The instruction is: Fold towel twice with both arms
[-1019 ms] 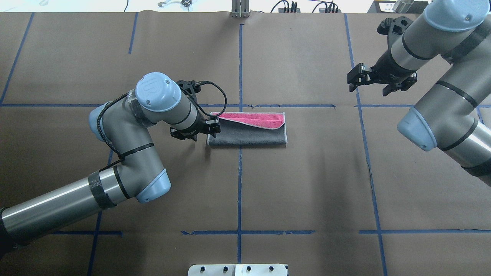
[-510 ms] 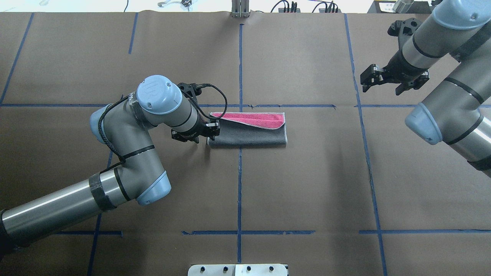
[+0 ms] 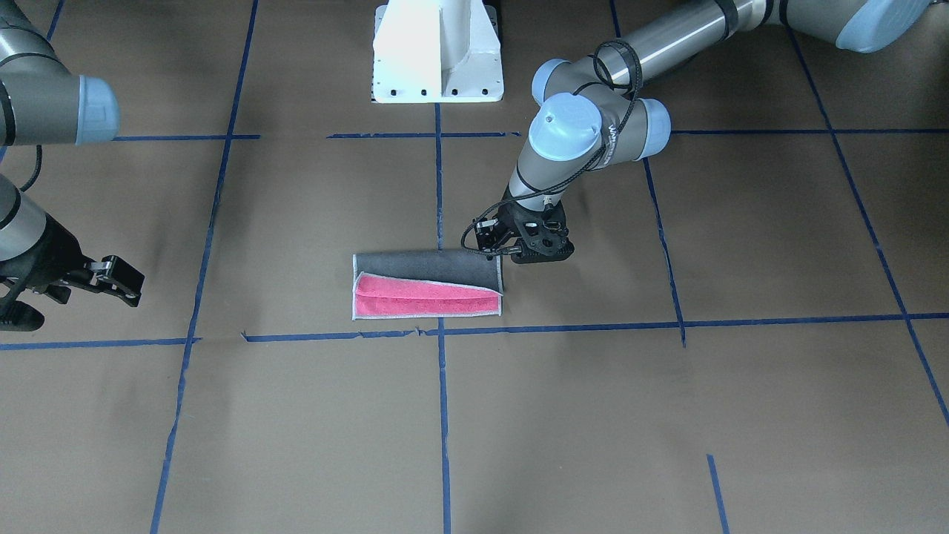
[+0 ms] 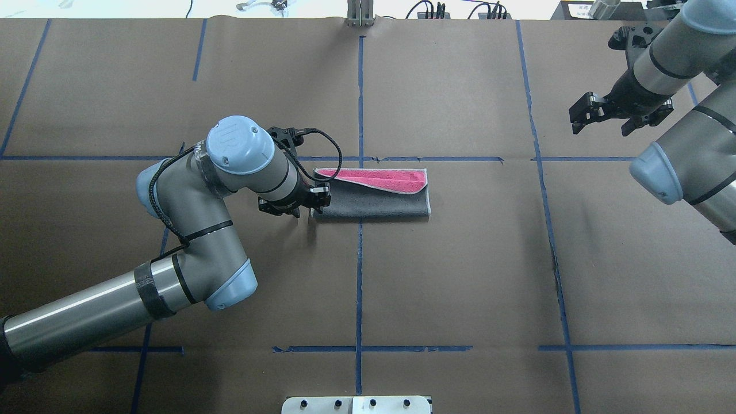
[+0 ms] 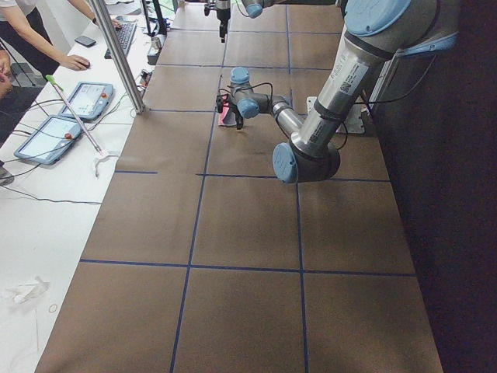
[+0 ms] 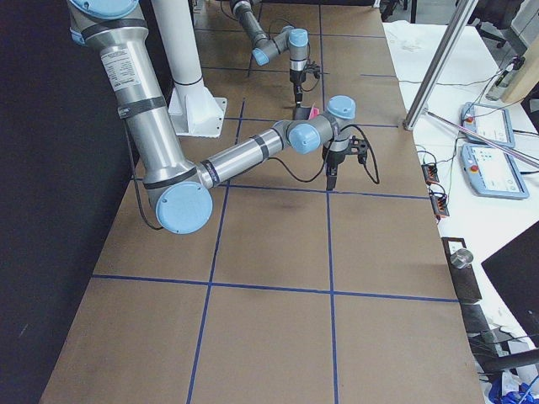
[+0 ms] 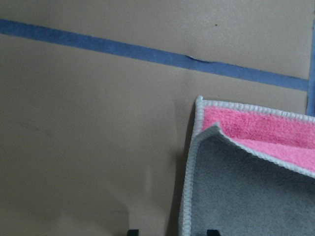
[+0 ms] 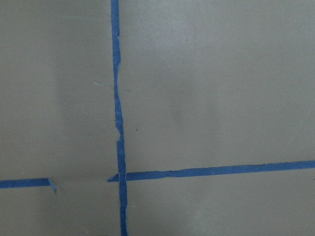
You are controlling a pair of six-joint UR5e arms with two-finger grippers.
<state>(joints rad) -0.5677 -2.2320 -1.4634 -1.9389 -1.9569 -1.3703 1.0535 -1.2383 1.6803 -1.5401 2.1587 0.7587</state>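
Brown paper table (image 4: 460, 276): right gripper (image 4: 599, 127), spread, has backed away; left gripper (image 4: 307, 206), spread, straddles edge of once-folded towel (image 4: 374, 202); second fold pending.

Brown paper-covered table (image 4: 460, 276) gridded with blue tape (image 4: 359, 276).

One towel (image 4: 376, 206), two robot arms (image 4: 86, 310) (image 4: 684, 144), one white pedestal (image 3: 437, 52)

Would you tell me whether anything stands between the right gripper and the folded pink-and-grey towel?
Nothing visible: only brown paper tabletop and blue tape lines separate the right gripper from the pink-and-grey terry towel.
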